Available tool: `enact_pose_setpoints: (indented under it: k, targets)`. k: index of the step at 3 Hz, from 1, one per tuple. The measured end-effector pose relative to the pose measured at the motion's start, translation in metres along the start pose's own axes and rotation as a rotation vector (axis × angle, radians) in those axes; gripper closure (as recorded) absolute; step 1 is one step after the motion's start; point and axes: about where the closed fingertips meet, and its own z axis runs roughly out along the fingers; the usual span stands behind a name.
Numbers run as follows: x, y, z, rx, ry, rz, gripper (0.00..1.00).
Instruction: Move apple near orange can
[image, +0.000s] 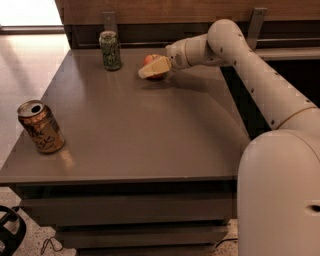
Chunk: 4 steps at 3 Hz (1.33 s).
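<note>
The red-orange apple (149, 60) is at the back middle of the grey table (135, 130), partly hidden behind my gripper (153, 68). The gripper reaches in from the right and sits around the apple, its cream-coloured front covering the apple's lower near side. The orange can (41, 126), gold with dark script and a silver top, stands near the table's front left corner, far from the apple.
A green patterned can (110, 50) stands at the back left, a short way left of the apple. My white arm (250, 75) spans the table's right side. A wooden wall with a dark shelf runs behind the table.
</note>
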Motion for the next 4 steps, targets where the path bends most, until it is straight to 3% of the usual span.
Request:
enact_pose_setpoints:
  k: [2,4]
  targets:
    - [0.0109,0.0023,0.0054,-0.001,0.007,0.019,0.41]
    - [0.0122,0.0055,0.0115,-0.01,0.009,0.021,0.88]
